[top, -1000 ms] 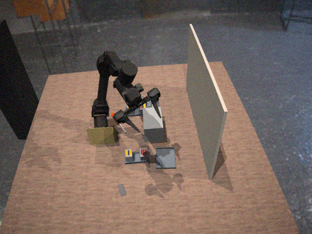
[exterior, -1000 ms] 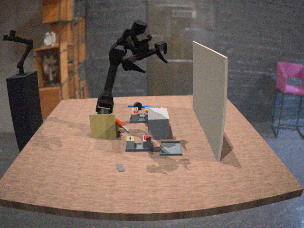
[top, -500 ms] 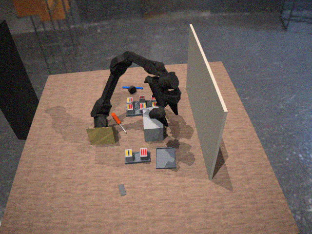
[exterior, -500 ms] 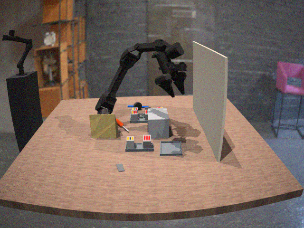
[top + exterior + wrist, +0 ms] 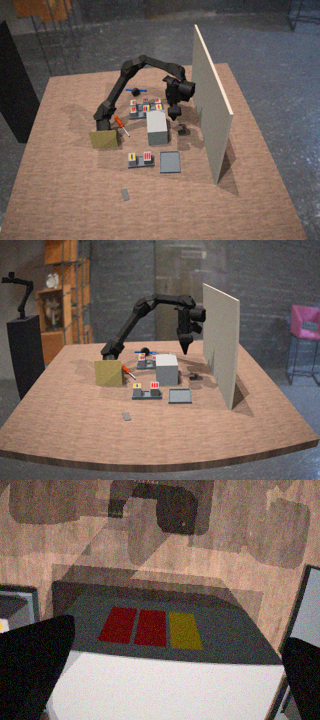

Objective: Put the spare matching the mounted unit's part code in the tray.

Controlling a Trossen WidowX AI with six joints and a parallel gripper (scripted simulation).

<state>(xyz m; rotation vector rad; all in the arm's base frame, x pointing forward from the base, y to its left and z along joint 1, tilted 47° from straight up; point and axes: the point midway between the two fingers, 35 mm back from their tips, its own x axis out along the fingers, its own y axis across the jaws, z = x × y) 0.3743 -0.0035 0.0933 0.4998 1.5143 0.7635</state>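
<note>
I hover the fingers (spread wide, holding nothing) behind the mounted unit [image 5: 156, 126] mid-desk, reading its red-red-yellow code [image 5: 150, 628]. I'd confirm stripe order before seeking the matching spare, which I can't yet identify.

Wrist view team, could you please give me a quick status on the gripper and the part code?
Gripper open, empty, above mounted unit. Code panel visible: red, red, yellow. Tray holds no spare. Nothing blocking.

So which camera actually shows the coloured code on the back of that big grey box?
The wrist view: the code reads red, red, yellow on the shaded back face. The top and exterior views show only the grey box's top and other sides.
</note>
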